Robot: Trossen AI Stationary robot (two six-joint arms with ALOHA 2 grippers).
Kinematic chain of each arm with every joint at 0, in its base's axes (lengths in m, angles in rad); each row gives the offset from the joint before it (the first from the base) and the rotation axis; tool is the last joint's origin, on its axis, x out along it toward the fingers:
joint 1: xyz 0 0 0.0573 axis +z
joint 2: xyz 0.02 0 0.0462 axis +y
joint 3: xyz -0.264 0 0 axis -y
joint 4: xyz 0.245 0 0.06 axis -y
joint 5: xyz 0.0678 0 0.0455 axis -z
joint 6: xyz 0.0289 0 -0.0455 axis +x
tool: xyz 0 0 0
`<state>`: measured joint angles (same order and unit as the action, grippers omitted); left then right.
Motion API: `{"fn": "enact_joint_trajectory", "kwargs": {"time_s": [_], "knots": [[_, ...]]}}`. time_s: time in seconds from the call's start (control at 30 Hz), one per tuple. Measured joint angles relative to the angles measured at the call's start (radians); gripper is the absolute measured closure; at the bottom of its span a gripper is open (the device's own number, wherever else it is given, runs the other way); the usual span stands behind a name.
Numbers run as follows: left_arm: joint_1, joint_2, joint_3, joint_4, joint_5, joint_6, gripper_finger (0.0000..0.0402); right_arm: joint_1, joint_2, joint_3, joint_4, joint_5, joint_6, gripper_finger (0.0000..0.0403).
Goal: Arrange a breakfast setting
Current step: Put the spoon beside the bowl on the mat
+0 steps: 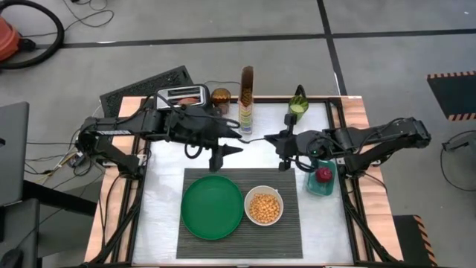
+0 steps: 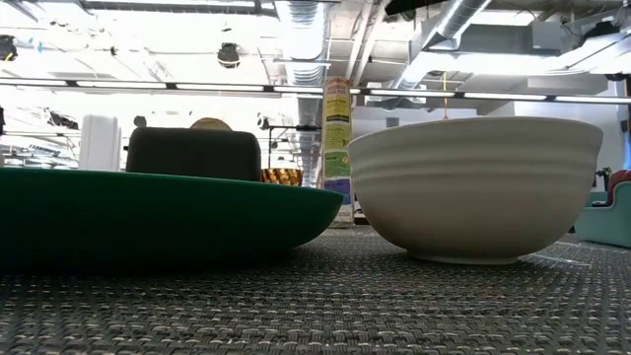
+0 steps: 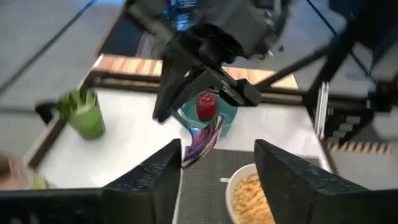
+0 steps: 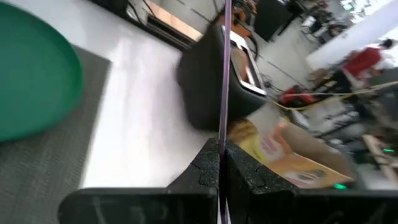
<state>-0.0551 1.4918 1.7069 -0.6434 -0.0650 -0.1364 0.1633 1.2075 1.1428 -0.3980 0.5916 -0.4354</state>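
Note:
The dark grey ribbed placemat (image 1: 238, 242) lies at the table's near middle. On it rest the green plate (image 1: 212, 208) and the white bowl (image 1: 263, 208) of yellow cereal (image 3: 249, 196). My right gripper (image 1: 283, 158) is just beyond the mat's far edge, shut on the purple-and-blue spoon (image 3: 204, 142). My left gripper (image 1: 218, 160) is open and empty over the mat's far edge, beyond the plate. A pale round top (image 2: 209, 123) shows above the black toaster (image 1: 182, 97); I cannot tell if it is the bagel. My right gripper pinches the spoon between its two shut fingers (image 4: 205, 168), at one end of it. The spoon's thin edge (image 4: 222, 134) sticks out past the fingertips, along the fingers. The fingers slant down from the table's right. The spoon (image 3: 211, 127) reaches out from them toward my left gripper.
A teal dish with a red apple (image 1: 321, 179) stands right of the mat, under my right arm. A green cup (image 1: 297, 104), a tall tube (image 1: 246, 100) and an amber glass (image 1: 220, 97) stand along the far edge. People show in the room beyond (image 4: 367, 56).

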Motion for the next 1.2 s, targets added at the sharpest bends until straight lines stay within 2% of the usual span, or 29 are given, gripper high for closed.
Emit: {"fn": "enact_joint_trajectory", "kwargs": {"time_s": [0.13, 0.23, 0.37, 0.5, 0.6, 0.77, 0.87, 1.07, 1.2], "knots": [[0.01, 0.0, 0.0, -0.006, -0.048, -0.232, 0.0192, 0.018, 0.0, 0.0, -0.015, 0.107, -0.065, 0.0376], [0.015, 0.0, 0.0, -0.007, -0.082, -0.388, 0.0186, 0.032, -0.002, 0.001, -0.01, 0.227, -0.137, 0.0376], [0.029, 0.0, 0.0, 0.032, -0.129, -0.563, 0.0184, 0.053, 0.006, 0.001, -0.016, 0.391, -0.31, 0.0376], [0.057, 0.0, 0.0, 0.071, -0.16, -0.769, 0.0184, 0.073, 0.019, 0.001, -0.022, 0.503, -0.491, 0.0376], [0.083, 0.0, 0.0, 0.072, -0.154, -0.907, 0.0184, 0.08, 0.034, 0.0, -0.022, 0.589, -0.565, 0.0376], [0.119, 0.001, 0.0, 0.048, -0.135, -1.06, 0.0184, 0.086, 0.058, 0.001, -0.013, 0.706, -0.621, 0.0376], [0.137, 0.016, 0.0, 0.045, -0.067, -1.127, 0.0184, 0.087, 0.075, 0.001, 0.007, 0.743, -0.628, 0.0376], [0.154, 0.062, -0.004, -0.058, -0.017, -1.135, 0.0184, 0.107, 0.085, 0.0, 0.052, 0.817, -0.629, 0.0376], [0.165, 0.084, -0.002, -0.039, -0.004, -1.126, 0.0184, 0.122, 0.086, 0.001, 0.057, 0.828, -0.638, 0.0376]]}}
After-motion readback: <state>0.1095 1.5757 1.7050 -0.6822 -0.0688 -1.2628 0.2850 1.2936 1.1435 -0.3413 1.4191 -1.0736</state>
